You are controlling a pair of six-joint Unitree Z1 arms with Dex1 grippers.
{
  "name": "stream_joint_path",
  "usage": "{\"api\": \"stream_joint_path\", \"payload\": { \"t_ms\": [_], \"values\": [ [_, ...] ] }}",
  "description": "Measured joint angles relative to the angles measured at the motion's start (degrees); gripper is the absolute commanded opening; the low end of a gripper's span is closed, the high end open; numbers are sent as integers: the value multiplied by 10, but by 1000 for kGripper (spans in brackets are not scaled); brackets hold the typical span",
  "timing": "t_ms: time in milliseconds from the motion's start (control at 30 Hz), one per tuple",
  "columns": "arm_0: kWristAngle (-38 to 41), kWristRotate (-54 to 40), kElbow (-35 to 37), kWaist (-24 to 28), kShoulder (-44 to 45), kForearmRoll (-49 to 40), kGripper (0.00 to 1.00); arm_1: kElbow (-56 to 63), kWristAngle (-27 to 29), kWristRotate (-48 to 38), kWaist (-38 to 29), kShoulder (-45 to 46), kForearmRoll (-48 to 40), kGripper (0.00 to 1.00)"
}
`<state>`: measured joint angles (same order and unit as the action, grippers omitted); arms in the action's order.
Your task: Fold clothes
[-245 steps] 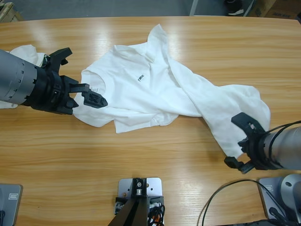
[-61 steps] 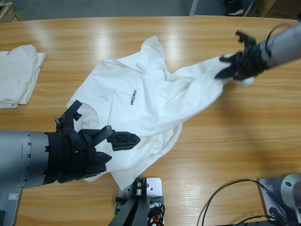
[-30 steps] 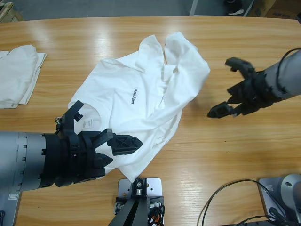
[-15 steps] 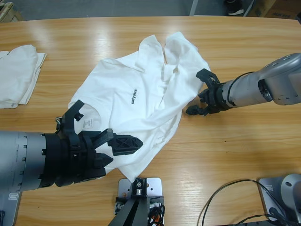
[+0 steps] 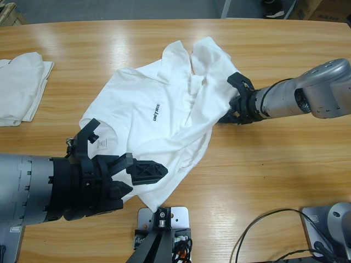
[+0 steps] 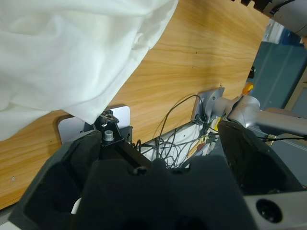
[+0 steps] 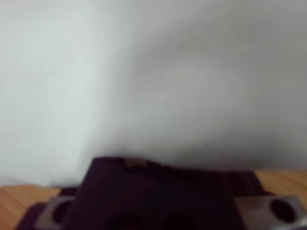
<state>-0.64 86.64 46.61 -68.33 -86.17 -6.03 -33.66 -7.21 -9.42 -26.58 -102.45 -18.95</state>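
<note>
A white shirt (image 5: 159,118) with small black chest lettering lies crumpled in the middle of the desk (image 5: 274,175), one corner pointing toward the near edge. The right pincer (image 5: 235,104) presses against the shirt's right side; whether it is clenched cannot be told. The left pincer (image 5: 118,164) hovers released over the shirt's lower left part. A second white shirt (image 5: 22,87) lies folded at the desk's left end.

Two silver-grey arms, black grippers.
Left arm (image 5: 27,186): ribbed silver barrel, black wrist. Right arm (image 5: 307,98): rounded silver joint, thin black cable.
</note>
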Motion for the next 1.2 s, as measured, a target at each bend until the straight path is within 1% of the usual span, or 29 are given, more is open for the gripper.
{"api": "stream_joint_path", "payload": {
  "t_ms": [300,533,633,767,833,900,967,1000,1200],
  "values": [
    [1,-1,0,0,0,0,945,-4,0,-2,0,-20,-25,0],
    [1,-2,0,0,0,0,945,-9,1,-4,0,-24,-16,0],
    [1,-2,0,0,0,0,945,-27,19,-4,0,-6,53,0],
    [1,-2,0,0,0,1,945,-60,59,-4,0,56,177,0],
    [1,-2,0,0,0,1,945,-89,85,-4,1,93,254,0],
    [1,-2,0,0,0,2,945,-127,120,-8,9,122,349,0],
    [1,-2,0,0,0,3,945,-150,148,-10,36,142,420,0],
    [1,-2,0,0,0,5,945,-156,157,-9,60,150,446,0],
    [1,-6,0,0,0,9,945,-166,179,32,197,184,521,0]
  ]
}}
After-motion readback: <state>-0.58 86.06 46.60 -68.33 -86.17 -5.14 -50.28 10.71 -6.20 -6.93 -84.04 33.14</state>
